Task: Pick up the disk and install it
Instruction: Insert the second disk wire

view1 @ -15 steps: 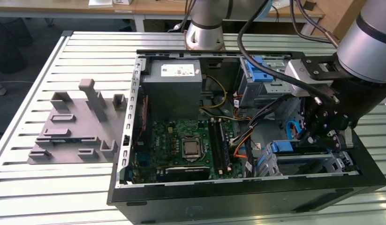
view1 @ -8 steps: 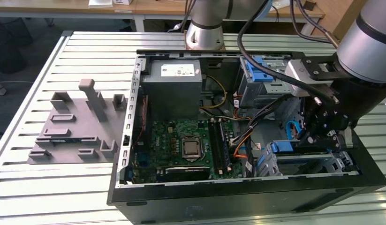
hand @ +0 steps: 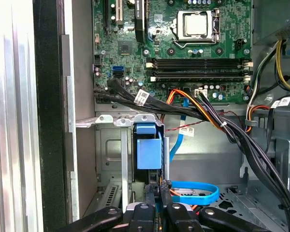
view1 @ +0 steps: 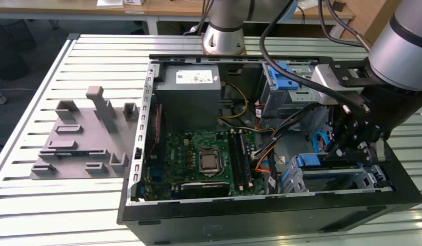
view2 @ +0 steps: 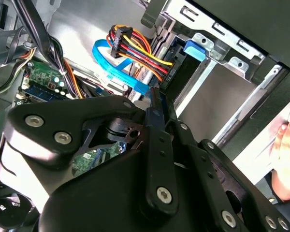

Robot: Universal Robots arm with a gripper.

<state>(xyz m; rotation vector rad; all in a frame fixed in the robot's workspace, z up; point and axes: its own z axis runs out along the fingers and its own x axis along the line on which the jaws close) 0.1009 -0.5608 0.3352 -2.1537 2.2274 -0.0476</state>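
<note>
Exterior view: open computer case [view1: 265,215] lies on a slatted metal table [view1: 33,205]. Motherboard [view1: 197,164] faces up, grey power-supply box [view1: 188,97] beyond it, toward the arm's base. At the exterior view's left, outside the case, a grey plastic fixture [view1: 81,143] with upright pegs sits on the table. The arm reaches down into the case at the exterior view's right; gripper [view1: 347,154] is low over the drive bay [view1: 334,177]. The disk [view1: 313,160] stands on edge there in its blue carrier, partly down in the bay; dark fingers sit at its upper edge. Blue cable [view1: 319,141] curls just beside.

First wrist view: gripper [hand: 157,195] at the picture's lower edge, its two dark fingers [hand: 150,198] drawn close together on the thin edge of the disk [hand: 149,152]. The blue carrier face sits in the metal bay [hand: 111,159], beside the bracket. Blue flat cable [hand: 193,188] loops near the fingertips. Black, orange and red wire bundle [hand: 203,111] crosses between bay and motherboard [hand: 183,48].

Second wrist view: gripper linkage [view2: 154,159] up close, fingers nearly closed on a narrow blue-edged slab, the disk [view2: 157,108]. Ahead lie a blue cable [view2: 118,70], a multicoloured power plug [view2: 135,48] and the metal cage [view2: 208,53] with a blue tab. A person's hand [view2: 286,145] rests at the case edge
</note>
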